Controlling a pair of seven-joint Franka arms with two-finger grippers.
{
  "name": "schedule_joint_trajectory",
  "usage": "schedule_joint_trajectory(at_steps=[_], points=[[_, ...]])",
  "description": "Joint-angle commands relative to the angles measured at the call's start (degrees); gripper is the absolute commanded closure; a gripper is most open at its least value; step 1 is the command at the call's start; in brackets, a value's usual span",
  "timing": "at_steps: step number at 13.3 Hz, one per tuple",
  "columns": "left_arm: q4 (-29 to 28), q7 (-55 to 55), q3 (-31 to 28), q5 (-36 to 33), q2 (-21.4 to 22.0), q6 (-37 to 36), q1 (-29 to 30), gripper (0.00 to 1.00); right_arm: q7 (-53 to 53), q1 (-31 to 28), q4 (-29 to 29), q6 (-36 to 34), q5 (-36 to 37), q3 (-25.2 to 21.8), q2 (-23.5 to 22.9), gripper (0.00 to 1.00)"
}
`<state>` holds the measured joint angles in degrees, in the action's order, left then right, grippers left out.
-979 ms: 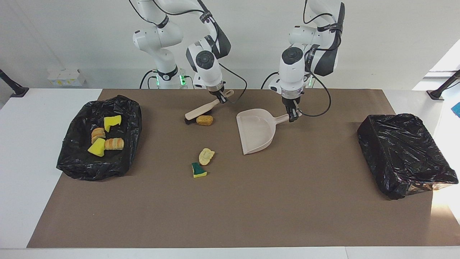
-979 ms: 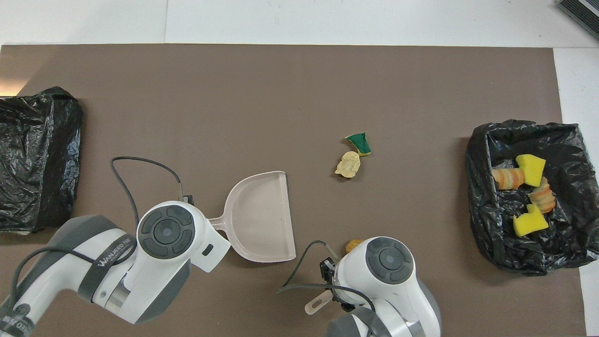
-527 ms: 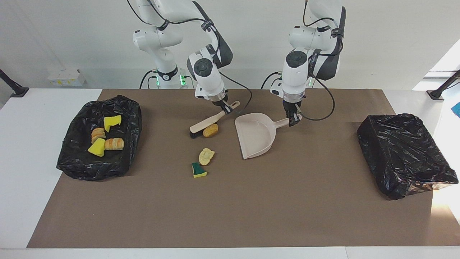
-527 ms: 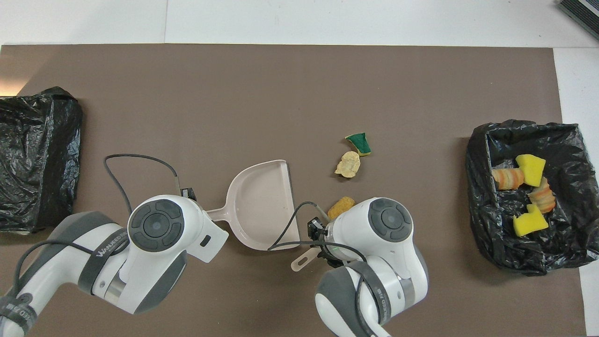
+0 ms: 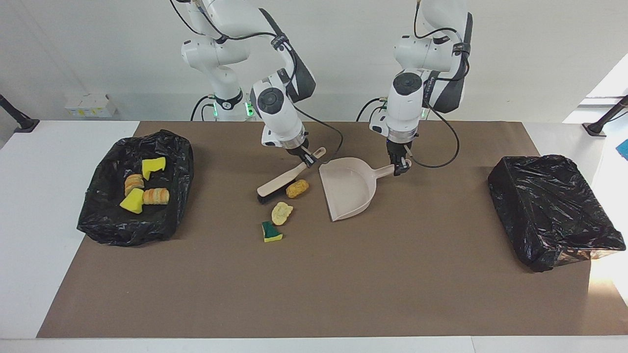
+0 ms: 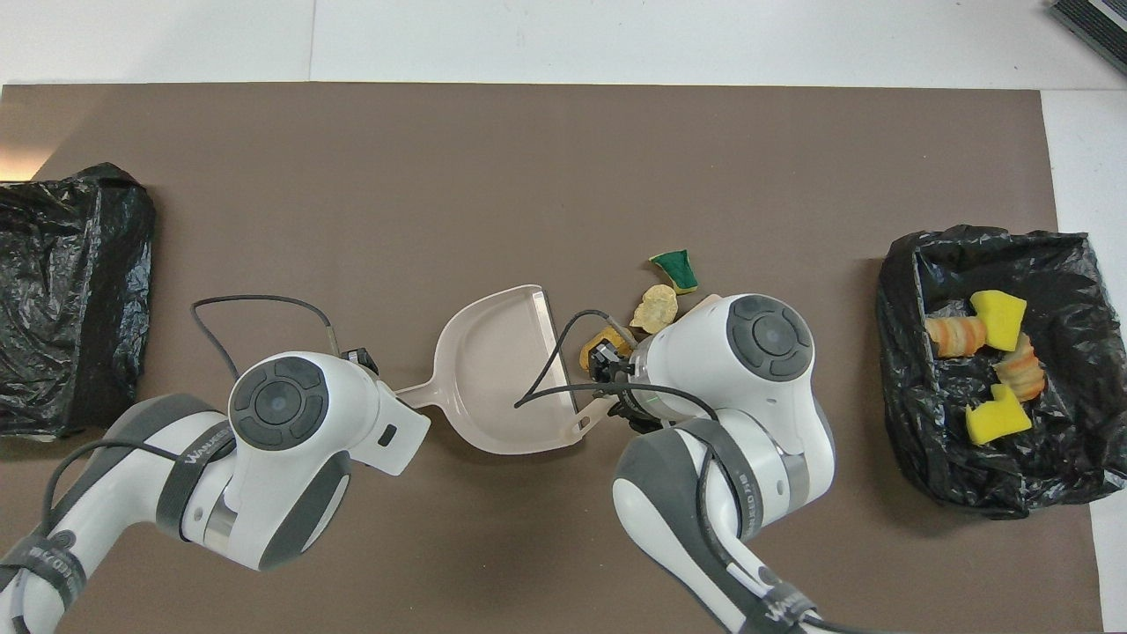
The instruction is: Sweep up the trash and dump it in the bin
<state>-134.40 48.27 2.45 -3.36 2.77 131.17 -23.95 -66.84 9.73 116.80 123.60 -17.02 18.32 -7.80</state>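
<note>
The right gripper (image 5: 307, 160) was clamped on the beige handle of the brush (image 5: 282, 181), which slanted down to black bristles on the mat. The left gripper (image 5: 400, 165) was closed on the handle of the dustpan (image 5: 349, 190), a smooth beige plastic scoop with raised side walls and a flat open lip, lying on the mat and holding nothing.

With the dustpan as landmark: a golden-brown, bread-like chunk (image 5: 297, 188) lay just beside its lip, between lip and bristles, toward the right arm's end. A paler, crumpled tan chunk (image 5: 281, 213) lay a little farther from the robots than that one, near the bristles. A wedge of yellow sponge with a green top (image 5: 270, 232) lay just beside the tan chunk, farther out again.

Well away from the dustpan, at the right arm's end, stood a bin (image 5: 100, 220) lined with crinkled, glossy black plastic; in it lay two bright yellow sponge pieces (image 5: 153, 166) and two ridged golden-brown rolls (image 5: 156, 196). At the left arm's end sat a second black-wrapped bin (image 5: 549, 211); its inside could not be seen.

Everything rested on a matt brown mat (image 5: 343, 284) over a white table (image 5: 44, 162), with a plain white wall (image 5: 98, 49) at the robots' end.
</note>
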Motion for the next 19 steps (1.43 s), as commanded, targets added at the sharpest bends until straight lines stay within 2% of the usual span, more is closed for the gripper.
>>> schedule_joint_trajectory(at_steps=[1,4,6,8,12,16,19], points=[[0.1,-4.3,0.2,0.5,0.0,0.7,0.2,1.00,9.6,-4.4,-3.4,-5.9,0.7,0.7,0.2,1.00],[1.8,-8.0,0.2,0.5,-0.6,-0.2,0.1,1.00,25.0,-6.5,-3.2,-6.3,0.8,0.5,0.2,1.00],[3.9,-7.4,0.3,0.0,-1.7,-3.6,-0.1,1.00,37.6,-9.2,-3.1,-8.4,1.5,0.6,0.2,1.00],[4.0,-7.8,0.4,-0.1,-1.5,-5.1,-0.8,1.00,46.2,-11.0,-3.2,-9.7,6.4,0.6,0.1,1.00],[4.0,-8.0,0.4,-0.1,-1.3,-6.3,-1.8,1.00,51.6,-13.1,-3.5,-11.4,17.3,0.6,-1.5,1.00],[4.0,-12.7,0.4,-0.1,-0.8,-7.6,-4.3,1.00,54.3,-14.5,-3.6,-13.2,29.9,0.8,-3.5,1.00],[4.1,-13.8,0.9,0.0,-0.7,-9.0,-4.5,1.00,60.8,-13.7,-4.4,-13.6,30.6,1.0,-4.0,1.00]])
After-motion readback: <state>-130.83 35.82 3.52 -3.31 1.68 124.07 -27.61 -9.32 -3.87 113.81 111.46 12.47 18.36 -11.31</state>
